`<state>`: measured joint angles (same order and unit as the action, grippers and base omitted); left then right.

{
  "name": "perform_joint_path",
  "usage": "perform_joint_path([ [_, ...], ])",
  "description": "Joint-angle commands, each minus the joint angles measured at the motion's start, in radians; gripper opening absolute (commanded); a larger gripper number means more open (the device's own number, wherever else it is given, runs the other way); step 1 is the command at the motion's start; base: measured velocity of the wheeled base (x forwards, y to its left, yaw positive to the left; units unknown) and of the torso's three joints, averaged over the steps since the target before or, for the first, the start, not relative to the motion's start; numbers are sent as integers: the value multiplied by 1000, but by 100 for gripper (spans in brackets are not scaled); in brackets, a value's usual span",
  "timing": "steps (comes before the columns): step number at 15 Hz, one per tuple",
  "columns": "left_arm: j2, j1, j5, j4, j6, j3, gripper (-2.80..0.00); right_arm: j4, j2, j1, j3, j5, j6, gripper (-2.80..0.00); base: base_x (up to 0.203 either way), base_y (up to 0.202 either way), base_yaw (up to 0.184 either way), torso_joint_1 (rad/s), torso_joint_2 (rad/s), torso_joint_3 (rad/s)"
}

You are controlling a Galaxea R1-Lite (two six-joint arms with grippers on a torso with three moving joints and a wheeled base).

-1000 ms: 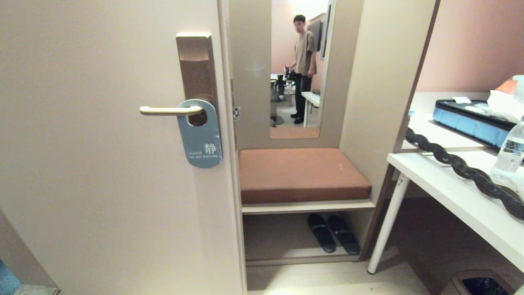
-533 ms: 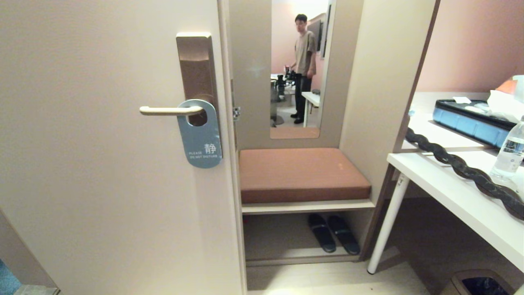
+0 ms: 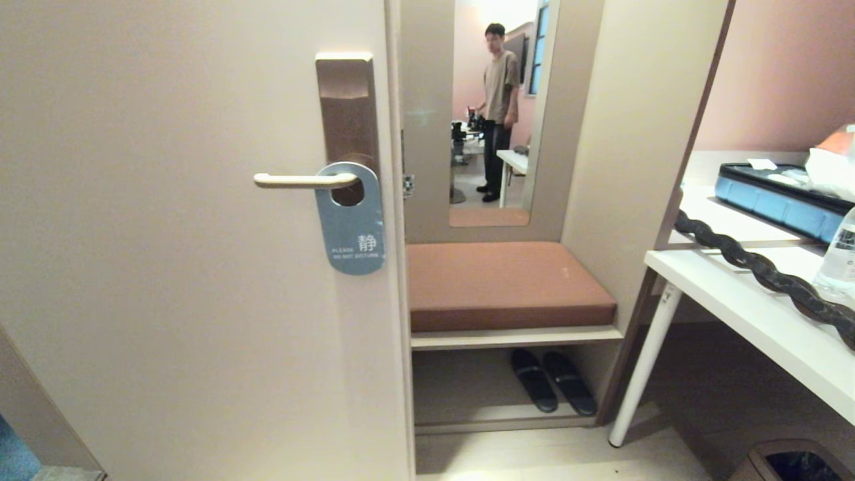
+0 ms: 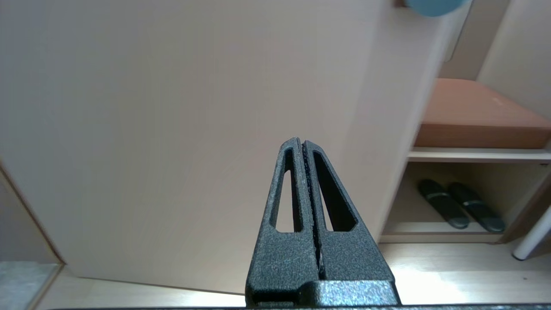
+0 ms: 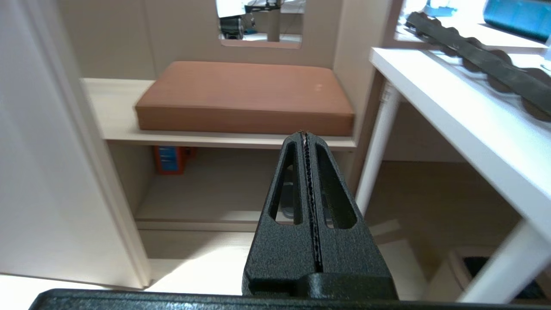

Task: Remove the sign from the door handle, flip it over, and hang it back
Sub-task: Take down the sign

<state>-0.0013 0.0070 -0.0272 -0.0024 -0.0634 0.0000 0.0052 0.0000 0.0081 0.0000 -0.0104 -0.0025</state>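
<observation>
A pale beige door [image 3: 187, 267] filled the left side of the room. Right beside it was a built-in nook with a brown cushioned bench [image 3: 507, 284], a tall mirror [image 3: 497, 113] above it reflecting a person [image 3: 499, 110] standing in a pinkish room, and dark slippers [image 3: 553, 389] on the shelf underneath. To the right stood a white desk [image 3: 748, 314] holding a blue case [image 3: 775, 200] and a water bottle [image 3: 843, 257]. The floor [image 3: 548, 454] was light wood, with a bin [image 3: 788, 461] in the corner.
</observation>
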Motion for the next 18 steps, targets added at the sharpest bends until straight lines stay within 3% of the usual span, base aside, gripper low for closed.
perform_joint_path([
  [1,1,1,0,-1,-3,0,-280,1,0,1,0,0,-1,-280,0,199,1,1,-1,0],
  [8,1,1,-2,-1,-10,0,-280,1,0,1,0,0,-1,-280,0,179,-1,2,2,3],
  [18,1,1,-2,-1,-13,0,-280,1,0,1,0,0,-1,-280,0,6,0,1,0,0],
])
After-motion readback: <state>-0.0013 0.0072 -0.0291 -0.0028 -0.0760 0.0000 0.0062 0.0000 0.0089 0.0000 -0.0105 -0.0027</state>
